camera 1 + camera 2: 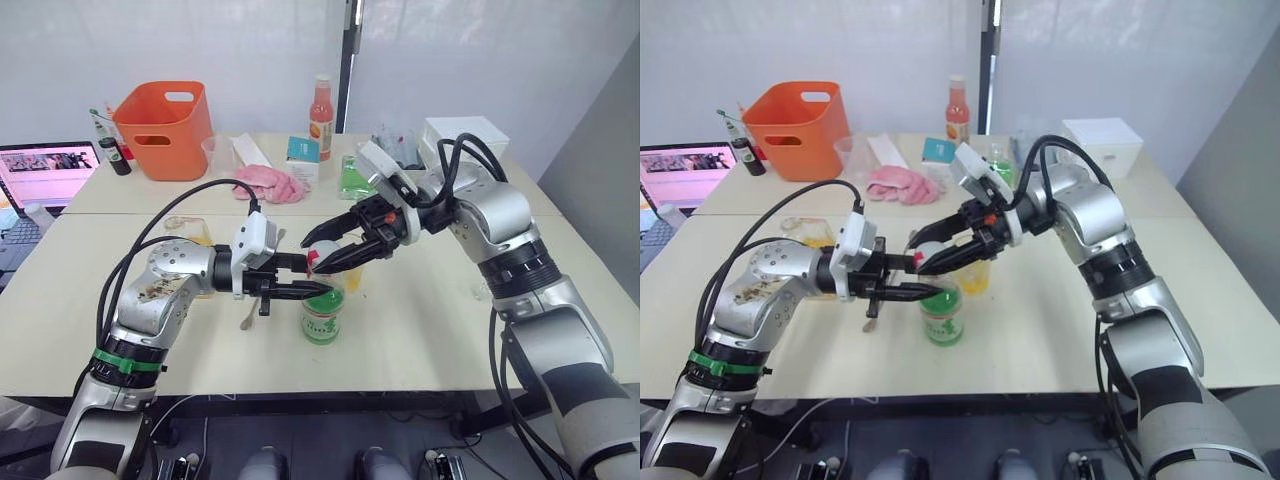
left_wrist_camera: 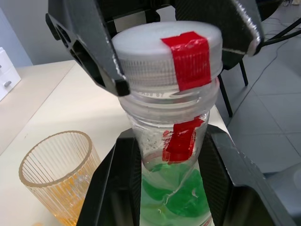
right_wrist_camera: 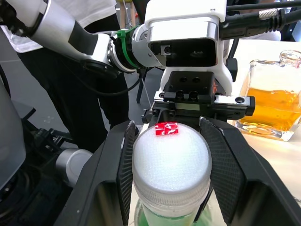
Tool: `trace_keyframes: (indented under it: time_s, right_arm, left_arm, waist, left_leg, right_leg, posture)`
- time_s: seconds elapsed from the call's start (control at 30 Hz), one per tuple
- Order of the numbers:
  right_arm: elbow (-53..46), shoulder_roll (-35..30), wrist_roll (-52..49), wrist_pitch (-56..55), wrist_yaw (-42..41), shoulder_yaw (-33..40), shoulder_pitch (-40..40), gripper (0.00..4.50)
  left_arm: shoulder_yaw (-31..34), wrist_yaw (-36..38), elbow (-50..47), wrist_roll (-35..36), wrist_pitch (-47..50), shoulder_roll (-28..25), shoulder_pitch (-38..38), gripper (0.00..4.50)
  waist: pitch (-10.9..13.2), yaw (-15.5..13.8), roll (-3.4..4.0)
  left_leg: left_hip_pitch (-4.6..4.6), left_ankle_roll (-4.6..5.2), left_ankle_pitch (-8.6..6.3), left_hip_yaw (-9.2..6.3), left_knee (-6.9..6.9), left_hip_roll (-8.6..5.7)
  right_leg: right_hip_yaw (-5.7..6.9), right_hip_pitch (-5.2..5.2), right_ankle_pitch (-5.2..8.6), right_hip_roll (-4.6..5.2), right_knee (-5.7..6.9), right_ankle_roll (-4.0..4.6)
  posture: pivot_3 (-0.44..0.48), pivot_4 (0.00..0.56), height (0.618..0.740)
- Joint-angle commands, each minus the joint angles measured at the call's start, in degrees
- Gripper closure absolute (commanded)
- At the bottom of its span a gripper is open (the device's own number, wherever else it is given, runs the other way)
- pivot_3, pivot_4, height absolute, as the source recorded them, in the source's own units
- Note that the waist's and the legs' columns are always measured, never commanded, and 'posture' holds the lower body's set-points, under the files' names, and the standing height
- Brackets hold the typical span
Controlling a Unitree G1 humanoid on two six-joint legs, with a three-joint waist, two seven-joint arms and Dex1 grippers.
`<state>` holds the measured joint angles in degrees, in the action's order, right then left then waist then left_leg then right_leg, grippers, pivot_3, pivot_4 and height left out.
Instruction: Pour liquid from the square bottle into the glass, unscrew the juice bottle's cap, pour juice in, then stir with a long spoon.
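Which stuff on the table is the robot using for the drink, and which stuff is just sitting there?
Using: juice bottle, held by the left claw; its white cap, gripped by the right claw; the glass; the square bottle; the long spoon.

Just sitting there: orange bin, pink cloth, tall orange-red bottle, white box, laptop.

A matt white ridged cap (image 2: pixel 167 52) with glossy red tape tops the clear plastic bottle (image 2: pixel 171 174). The ribbed glass (image 2: pixel 59 176) gleams on a smooth, matt cream worktop (image 1: pixel 430 320).
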<state>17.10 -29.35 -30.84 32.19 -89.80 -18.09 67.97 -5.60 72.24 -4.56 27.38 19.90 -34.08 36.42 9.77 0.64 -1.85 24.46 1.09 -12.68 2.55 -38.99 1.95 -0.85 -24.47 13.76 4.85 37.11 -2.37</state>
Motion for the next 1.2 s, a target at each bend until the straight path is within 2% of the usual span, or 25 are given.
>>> trace_keyframes:
  time_s: [0.03, 0.47, 0.7, 0.8, 0.9, 0.97, 1.07, 1.2]
  right_arm:
    - [-6.5, 0.0, -6.3, 3.0, 0.9, 8.2, 2.1, 2.81]
    - [-14.9, -1.4, -6.9, 8.9, 9.9, 13.3, -3.9, 2.81]
    - [-25.4, -9.4, -6.1, 14.0, 26.8, 23.8, -20.8, 2.81]
    - [-31.3, -11.1, -2.2, 16.5, 38.0, 27.2, -31.4, 2.81]
    - [-35.7, -7.4, 2.3, 17.8, 51.5, 30.2, -40.7, 2.81]
    - [-37.6, -4.0, 6.0, 15.8, 58.1, 29.4, -45.9, 2.81]
    - [-38.0, 0.8, 9.9, 12.6, 64.6, 28.3, -50.9, 2.81]
    - [-33.8, 5.3, 14.4, 7.0, 70.9, 28.8, -54.4, 2.81]
  left_arm:
    - [-1.1, -0.3, -1.5, -0.5, 0.5, 0.0, -0.5, 3.15]
    - [-1.7, -0.1, -1.2, -0.5, 0.7, 0.5, -0.2, 3.15]
    - [-1.5, -0.3, -0.7, -0.5, 0.4, 0.6, -0.1, 3.15]
    - [-1.3, -0.6, -0.3, -0.3, 0.3, 0.9, 0.0, 3.15]
    - [-0.9, -0.8, 0.0, 0.1, 0.6, 1.2, 0.1, 3.15]
    - [-0.8, -0.9, 0.1, 0.2, 0.7, 1.3, 0.2, 3.15]
    - [-0.8, -1.0, 0.1, 0.3, 0.7, 1.5, 0.3, 3.15]
    - [-0.8, -0.9, 0.1, 0.2, 0.7, 1.5, 0.4, 3.15]
  waist:
    - [0.0, 0.0, 0.0]
    - [0.0, -0.1, 0.06]
    - [0.0, -1.3, 0.04]
    - [0.0, -1.2, 0.04]
    - [0.0, -1.1, 0.04]
    - [0.0, -0.9, 0.04]
    - [0.0, -0.9, 0.04]
    - [0.0, -0.9, 0.05]
  left_leg:
    - [0.03, 0.0, 0.0, -0.01, 0.0, 0.0]
    - [-0.05, 0.0, 0.0, -0.09, 0.01, -0.04]
    - [-0.02, 0.01, -0.01, -0.03, 0.01, -0.13]
    - [-0.05, 0.01, -0.01, 0.01, 0.03, -0.12]
    - [-0.09, 0.0, 0.0, 0.06, 0.03, -0.11]
    - [-0.12, 0.0, 0.0, 0.08, 0.03, -0.11]
    - [-0.12, 0.0, 0.0, 0.1, 0.02, -0.13]
    - [-0.12, 0.0, 0.0, 0.11, 0.0, -0.13]
  right_leg:
    - [0.01, -0.02, 0.0, 0.0, 0.0, 0.0]
    - [0.07, 0.1, 0.0, 0.05, -0.02, -0.01]
    - [0.09, 0.14, 0.0, 0.22, -0.09, -0.02]
    - [0.08, 0.14, 0.0, 0.18, -0.1, -0.02]
    - [0.04, 0.16, 0.01, 0.15, -0.09, -0.02]
    - [0.01, 0.17, 0.01, 0.15, -0.08, -0.02]
    - [-0.01, 0.16, 0.02, 0.14, -0.06, -0.04]
    - [-0.02, 0.17, 0.02, 0.13, -0.09, -0.06]
  posture:
    - [0.0, 0.15, 0.715]
    - [0.0, 0.15, 0.715]
    - [0.0, 0.15, 0.715]
    - [0.0, 0.15, 0.715]
    - [0.0, 0.15, 0.715]
    - [0.0, 0.15, 0.715]
    - [0.0, 0.15, 0.715]
    - [0.0, 0.15, 0.715]
